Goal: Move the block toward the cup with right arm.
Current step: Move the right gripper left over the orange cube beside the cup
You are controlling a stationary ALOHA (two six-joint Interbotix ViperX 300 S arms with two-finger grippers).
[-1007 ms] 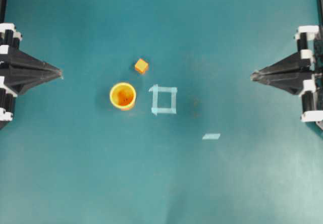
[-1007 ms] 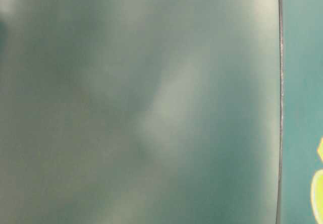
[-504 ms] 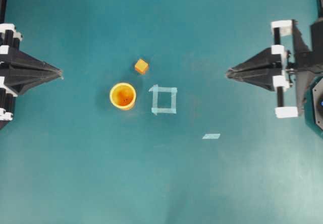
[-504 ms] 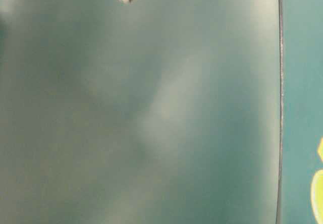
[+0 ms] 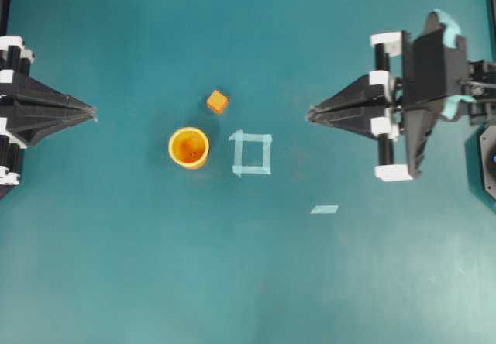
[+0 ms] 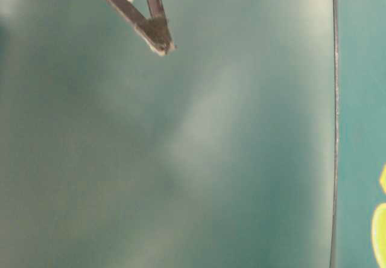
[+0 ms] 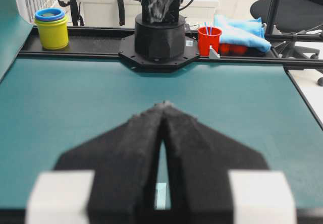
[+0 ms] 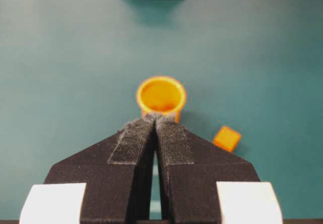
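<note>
Block sits just above-right of the cup in the overhead view, apart from it. Right gripper, jaws together and empty, points left, well right of the block with bare mat between. Block lies left and slightly far of its tip. Left gripper also closed, parked at left.

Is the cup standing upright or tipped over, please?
Upright: the cup shows its round open mouth to the overhead view, and its base rests on the table.

bare mat between right end effector and block, cup beside block
</note>
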